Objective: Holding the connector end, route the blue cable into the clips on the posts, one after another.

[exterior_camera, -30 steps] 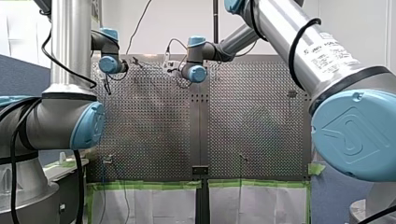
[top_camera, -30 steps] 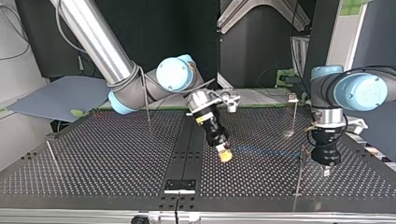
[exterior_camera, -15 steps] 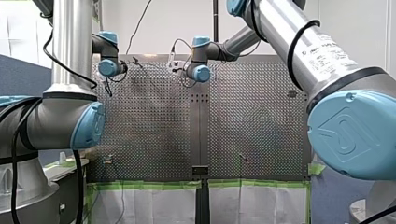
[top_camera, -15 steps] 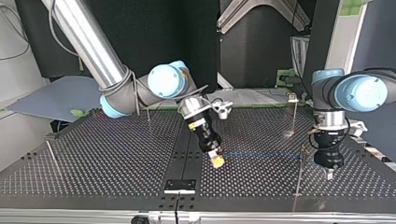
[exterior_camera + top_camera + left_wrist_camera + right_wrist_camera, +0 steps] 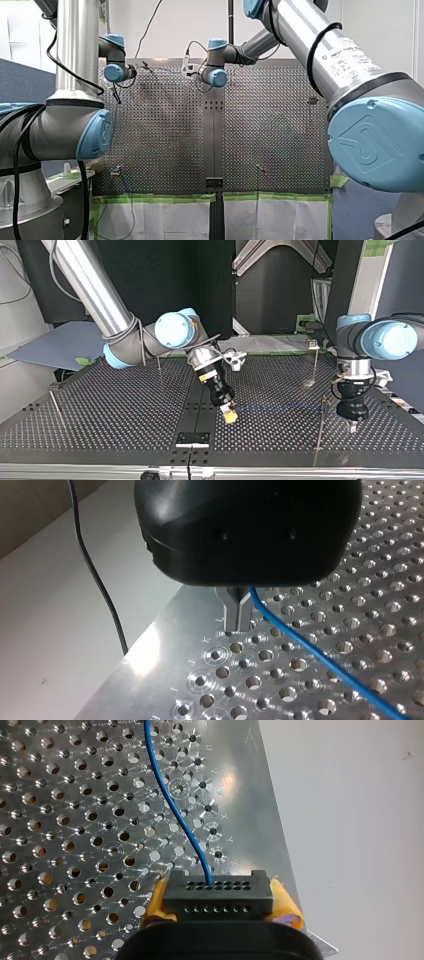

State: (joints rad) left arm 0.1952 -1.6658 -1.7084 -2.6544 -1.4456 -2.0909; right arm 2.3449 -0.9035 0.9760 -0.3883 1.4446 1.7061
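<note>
My right claw (image 5: 220, 903) grips the connector (image 5: 217, 889), blue cable (image 5: 170, 805) leading ahead; left claw (image 5: 236, 623) closed, cable just beside.

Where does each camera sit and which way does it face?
Front: behind my left arm and right arm, looking over the perforated metal table.
Top: across the table, facing both arms.
Left wrist: on my left arm, along its black gripper.
Right wrist: along my right gripper, clamping the black rectangular connector.
Shared: the thin blue cable, in top and wrist views.
</note>
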